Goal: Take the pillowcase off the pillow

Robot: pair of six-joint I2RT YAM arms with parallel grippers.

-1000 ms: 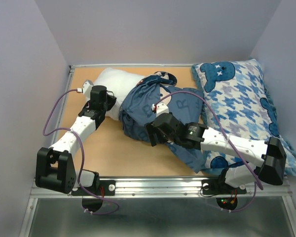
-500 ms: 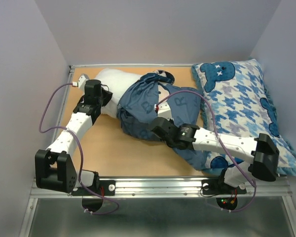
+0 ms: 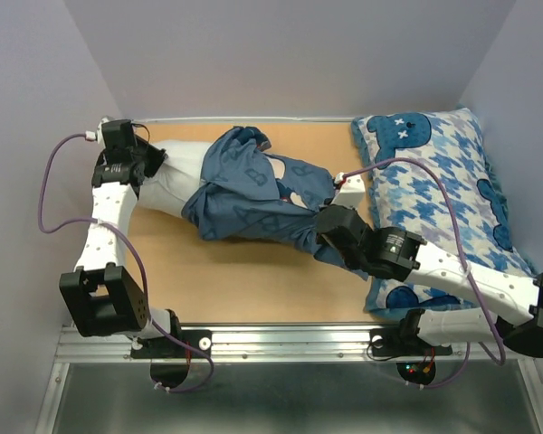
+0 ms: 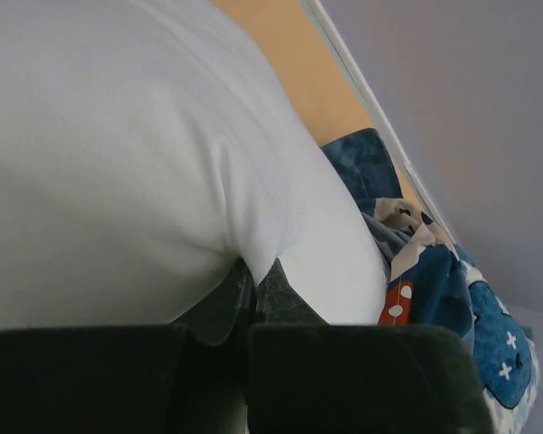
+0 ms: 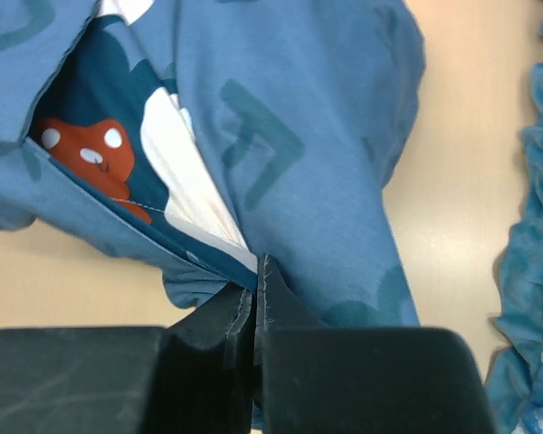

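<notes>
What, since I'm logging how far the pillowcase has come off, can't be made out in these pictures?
- Top view: how much of the pillow is inside; the pillowcase covers its right end.
- Top view: the right fingertips, hidden under the wrist. The wrist views show the left gripper pinching pillow fabric and the right gripper pinching the pillowcase.
- Top view: the near corner of the houndstooth pillow, behind the right arm.

**Top external:** high above the near edge, looking down over the whole table (image 3: 244,280).
**Left wrist:** close behind the left pincer (image 4: 253,276), facing the pillow (image 4: 118,145) just ahead of its tips.
**Right wrist:** close behind the right pincer (image 5: 260,271), facing the pillowcase (image 5: 299,136) ahead.

The overhead view takes in both patches.
</notes>
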